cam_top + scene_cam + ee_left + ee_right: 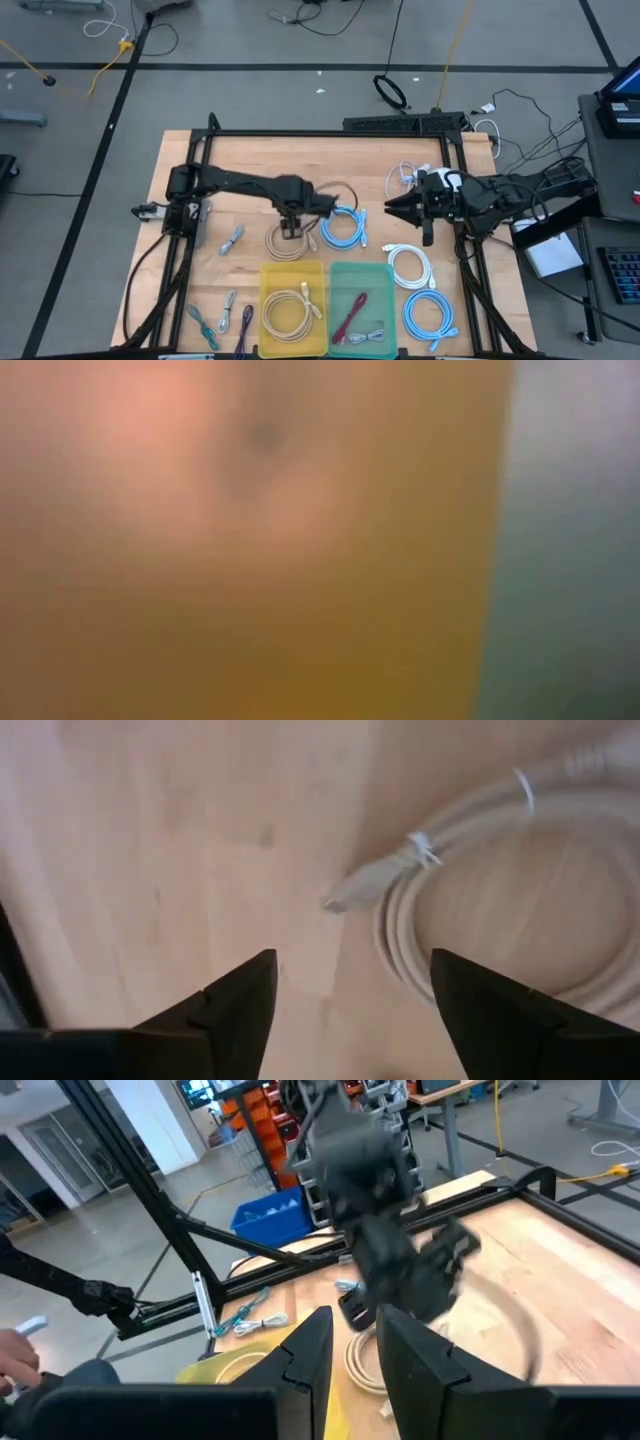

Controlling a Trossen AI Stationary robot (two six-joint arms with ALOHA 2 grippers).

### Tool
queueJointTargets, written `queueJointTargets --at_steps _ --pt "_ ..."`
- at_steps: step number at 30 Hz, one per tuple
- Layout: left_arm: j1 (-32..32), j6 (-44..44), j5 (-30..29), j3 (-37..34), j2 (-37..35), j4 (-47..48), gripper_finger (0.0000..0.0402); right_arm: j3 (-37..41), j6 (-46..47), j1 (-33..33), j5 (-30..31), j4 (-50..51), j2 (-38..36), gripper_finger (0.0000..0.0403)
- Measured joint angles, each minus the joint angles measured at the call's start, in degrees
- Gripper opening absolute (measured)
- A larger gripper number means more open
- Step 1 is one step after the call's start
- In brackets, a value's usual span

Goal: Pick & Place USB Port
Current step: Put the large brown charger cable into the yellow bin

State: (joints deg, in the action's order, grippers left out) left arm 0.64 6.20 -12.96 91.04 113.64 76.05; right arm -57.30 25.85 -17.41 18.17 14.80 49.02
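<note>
my left gripper (350, 1005) hangs with its jaws spread wide and empty just above the table (250, 160). the beige cable coil (500, 890) lies on the wood just ahead of my fingertips (250, 985), its plug (360, 885) pointing between them.

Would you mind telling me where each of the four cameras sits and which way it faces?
High view: overhead, straight down on the table, both arms visible.
Low view: table height, only a blur, no arm discernible.
Left wrist view: down past the open left gripper at the beige cable coil.
Right wrist view: across the table past the right gripper toward the left arm.
Shared: high and left wrist views both show the beige coil.
</note>
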Motion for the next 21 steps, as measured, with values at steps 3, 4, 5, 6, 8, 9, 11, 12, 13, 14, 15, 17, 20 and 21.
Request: queueJointTargets --at_steps 3,4,5,6,8,9,11,12,13,14,15,17,20,21 --pt "3.08 -10.72 -3.25 -4.21 0.09 -2.18 0.0269 0.00 -0.36 0.02 0.00 -0.39 0.74 0.0073" --pt "4.03 -13.83 -4.21 -5.42 0.07 -3.21 0.0269 0.00 -0.45 0.02 0.00 -0.39 1.01 0.0073" --pt "4.85 -16.26 -5.02 -6.45 0.07 -4.37 0.0269 0.00 -0.49 0.02 0.00 -0.40 1.28 0.0073" --pt "5.61 -18.36 -5.36 -7.24 0.07 -5.52 0.0269 0.00 -0.58 0.02 0.00 -0.36 1.50 0.0073" --pt "6.94 -21.05 -6.46 -8.01 0.09 -7.95 0.0269 0.00 -0.59 0.02 -0.02 -0.34 1.82 0.0073" --pt "7.52 -22.17 -7.38 -8.04 0.09 -8.85 0.0269 0.00 -0.60 0.02 -0.03 -0.30 1.85 0.0073" --pt "8.34 -24.22 -8.58 -8.04 0.07 -10.71 0.0269 0.00 -0.60 0.02 -0.01 -0.29 1.92 0.0073" --pt "8.60 -25.07 -9.13 -8.04 0.07 -11.87 0.0269 0.00 -0.60 0.02 0.00 -0.29 1.99 0.0073" --pt "8.82 -25.61 -9.65 -8.04 0.07 -12.82 0.0269 0.00 -0.66 0.02 0.00 -0.27 2.03 0.0073" --pt "8.87 -25.93 -9.76 -8.04 0.07 -13.83 0.0269 0.00 -0.93 0.01 -0.02 -0.25 2.10 0.0073" --pt "8.79 -26.24 -9.45 -8.04 0.07 -14.60 0.0269 0.00 -1.10 0.02 0.00 -0.30 2.22 0.0073" --pt "8.48 -26.17 -9.17 -8.04 0.13 -15.94 0.0269 0.00 -1.43 0.02 0.00 -0.38 2.37 0.0073" --pt "7.22 -25.31 -8.45 -8.04 0.55 -17.75 0.0269 0.00 -1.47 0.02 -0.02 -0.36 2.56 0.0073" --pt "6.49 -24.52 -7.61 -8.04 0.61 -17.90 0.0269 0.00 -1.47 0.02 -0.02 -0.36 2.57 0.0073"
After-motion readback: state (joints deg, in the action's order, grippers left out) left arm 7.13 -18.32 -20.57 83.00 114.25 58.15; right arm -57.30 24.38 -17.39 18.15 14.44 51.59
